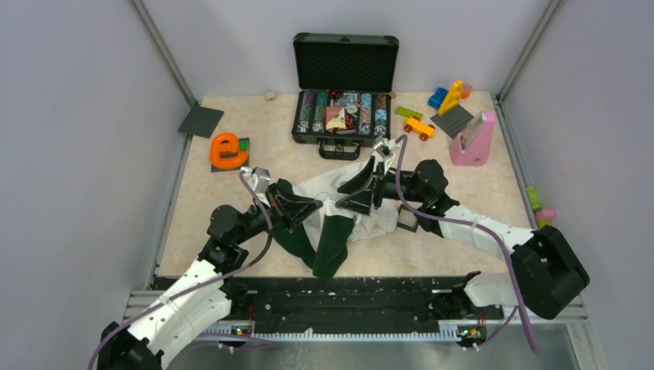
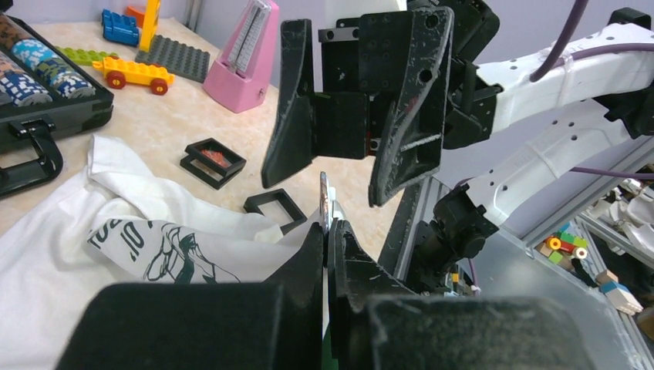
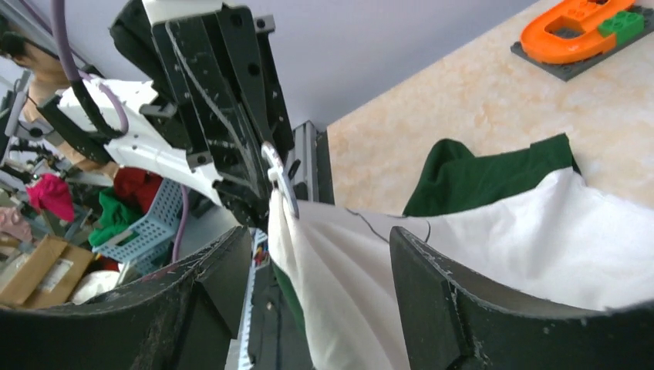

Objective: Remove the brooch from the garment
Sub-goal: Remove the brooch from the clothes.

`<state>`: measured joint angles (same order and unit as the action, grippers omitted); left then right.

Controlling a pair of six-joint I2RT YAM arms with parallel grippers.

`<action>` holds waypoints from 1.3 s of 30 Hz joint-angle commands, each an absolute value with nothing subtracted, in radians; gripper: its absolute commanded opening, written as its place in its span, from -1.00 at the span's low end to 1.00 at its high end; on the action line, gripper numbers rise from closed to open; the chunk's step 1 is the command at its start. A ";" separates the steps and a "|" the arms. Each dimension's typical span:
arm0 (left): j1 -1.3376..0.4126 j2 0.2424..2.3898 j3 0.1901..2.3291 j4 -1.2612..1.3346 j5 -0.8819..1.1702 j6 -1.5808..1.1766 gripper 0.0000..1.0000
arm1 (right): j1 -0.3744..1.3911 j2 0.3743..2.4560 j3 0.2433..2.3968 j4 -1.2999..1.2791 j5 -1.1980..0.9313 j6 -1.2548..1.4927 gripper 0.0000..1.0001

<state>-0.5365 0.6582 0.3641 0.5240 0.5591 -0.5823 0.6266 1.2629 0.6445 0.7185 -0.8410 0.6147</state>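
Note:
The garment is a white shirt with green sleeves, bunched at mid-table. My left gripper is shut on a thin round flat piece with a shiny rim, the brooch, seen edge-on and standing up from its tips. A fold of white cloth hangs from the brooch. My right gripper faces the left one, open, its fingers either side of that fold and not pressing it. From above, both grippers meet tip to tip over the shirt.
An open black case of chips stands behind the shirt. An orange letter "e" is at the left, a pink metronome and an orange toy car at the right. Small black frames lie beside the cloth.

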 commanded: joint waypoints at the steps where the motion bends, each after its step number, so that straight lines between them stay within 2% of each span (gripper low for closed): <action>1: -0.536 0.671 0.338 0.732 0.547 -0.652 -1.00 | 0.643 1.318 0.643 1.004 -0.782 0.745 0.35; 6: -0.537 0.694 0.287 0.898 0.536 -0.748 -1.00 | 0.670 1.351 0.658 1.045 -0.752 0.754 0.35; 9: -0.537 0.701 0.277 0.942 0.530 -0.774 -1.00 | 0.683 1.370 0.665 1.072 -0.766 0.764 0.25; 23: -0.537 0.686 0.265 0.962 0.516 -0.777 -1.00 | 0.721 1.420 0.687 1.128 -0.767 0.803 -0.05; 39: -0.537 0.694 0.258 0.988 0.551 -0.787 -1.00 | 0.736 1.437 0.709 1.122 -0.752 0.814 -0.25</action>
